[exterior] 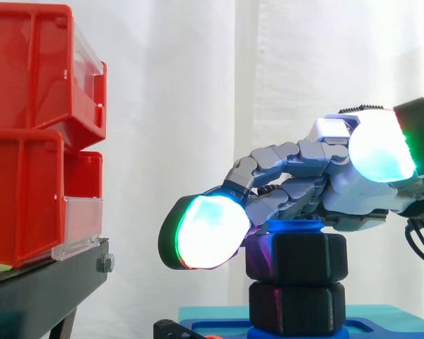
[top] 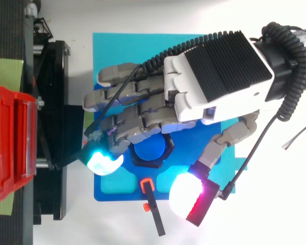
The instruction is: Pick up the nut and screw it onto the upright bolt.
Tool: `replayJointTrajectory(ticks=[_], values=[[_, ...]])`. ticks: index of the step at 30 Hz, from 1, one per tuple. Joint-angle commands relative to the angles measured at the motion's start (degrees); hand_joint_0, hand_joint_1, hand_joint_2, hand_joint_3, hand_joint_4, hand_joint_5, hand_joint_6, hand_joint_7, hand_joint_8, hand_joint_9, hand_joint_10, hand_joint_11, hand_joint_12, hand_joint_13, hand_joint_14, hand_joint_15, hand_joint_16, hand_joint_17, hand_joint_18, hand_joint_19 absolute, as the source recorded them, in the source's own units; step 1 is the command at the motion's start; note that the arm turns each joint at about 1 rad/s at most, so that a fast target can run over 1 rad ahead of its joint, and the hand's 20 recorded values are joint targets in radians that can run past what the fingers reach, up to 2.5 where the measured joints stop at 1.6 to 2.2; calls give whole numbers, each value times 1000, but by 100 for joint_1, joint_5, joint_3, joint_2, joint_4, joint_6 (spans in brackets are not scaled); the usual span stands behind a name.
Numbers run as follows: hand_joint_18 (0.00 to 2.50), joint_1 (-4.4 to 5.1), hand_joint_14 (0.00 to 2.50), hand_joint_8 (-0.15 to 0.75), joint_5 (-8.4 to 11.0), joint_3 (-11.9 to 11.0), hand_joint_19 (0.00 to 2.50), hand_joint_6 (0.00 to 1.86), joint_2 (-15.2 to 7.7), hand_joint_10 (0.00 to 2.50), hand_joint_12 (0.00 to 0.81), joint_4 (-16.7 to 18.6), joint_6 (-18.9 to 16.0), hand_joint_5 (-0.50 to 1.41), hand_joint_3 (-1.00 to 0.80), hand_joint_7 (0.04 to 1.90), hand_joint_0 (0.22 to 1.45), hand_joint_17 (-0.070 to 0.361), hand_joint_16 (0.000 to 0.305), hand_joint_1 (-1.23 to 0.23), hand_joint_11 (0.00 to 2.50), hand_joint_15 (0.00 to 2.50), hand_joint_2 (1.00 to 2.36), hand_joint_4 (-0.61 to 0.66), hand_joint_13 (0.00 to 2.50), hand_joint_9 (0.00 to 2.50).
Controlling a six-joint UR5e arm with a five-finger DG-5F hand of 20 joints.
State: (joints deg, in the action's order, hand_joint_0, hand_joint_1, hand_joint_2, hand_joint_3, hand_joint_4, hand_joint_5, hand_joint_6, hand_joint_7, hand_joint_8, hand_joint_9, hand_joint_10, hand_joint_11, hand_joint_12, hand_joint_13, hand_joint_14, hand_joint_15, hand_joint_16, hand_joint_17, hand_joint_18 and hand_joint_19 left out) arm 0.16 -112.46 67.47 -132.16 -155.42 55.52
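Note:
A black hex nut (exterior: pixel 297 258) sits on the upright blue bolt (top: pixel 152 149), above a second black hex piece (exterior: pixel 297 307). In the top view the nut (top: pixel 166 153) rings the bolt's blue top. My hand (top: pixel 214 66) hovers over them with its fingers (exterior: pixel 283 198) stretched out leftward, lying across the top of the bolt and nut. One glowing fingertip (exterior: pixel 208 229) hangs just left of the nut. The thumb (top: pixel 194 196) stands off to the side, clear of the nut. The fingers hide part of the nut in the top view.
Red bins (exterior: pixel 35 141) on a black stand (exterior: pixel 49 282) rise at the left, a short gap from the fingertips. The bolt stands on a blue board (top: pixel 107 51) with cyan recesses. A small black tool with an orange end (top: pixel 153 209) lies at the board's edge.

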Motion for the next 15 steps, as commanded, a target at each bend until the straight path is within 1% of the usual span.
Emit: replayJointTrajectory(ticks=[1, 6, 14, 15], values=[[0, 2, 0, 258, -22, -5, 0, 502, 6, 0, 300, 3, 29, -189, -500, 698, 417, 73, 32, -221, 0, 0, 1000, 194, 171, 406], [0, -25, 0, 272, -83, -5, 0, 502, 6, 0, 290, 64, 91, -180, -500, 740, 421, 68, 30, -224, 0, 0, 1000, 207, 219, 447], [0, -69, 0, 286, -83, 3, 0, 502, -3, 0, 280, 108, 187, -170, -500, 781, 423, 64, 28, -233, 0, 0, 1000, 222, 264, 500], [0, -78, 0, 290, -83, 3, 0, 503, -46, 0, 280, 117, 196, -169, -500, 787, 423, 63, 28, -235, 0, 0, 1000, 223, 269, 505]])
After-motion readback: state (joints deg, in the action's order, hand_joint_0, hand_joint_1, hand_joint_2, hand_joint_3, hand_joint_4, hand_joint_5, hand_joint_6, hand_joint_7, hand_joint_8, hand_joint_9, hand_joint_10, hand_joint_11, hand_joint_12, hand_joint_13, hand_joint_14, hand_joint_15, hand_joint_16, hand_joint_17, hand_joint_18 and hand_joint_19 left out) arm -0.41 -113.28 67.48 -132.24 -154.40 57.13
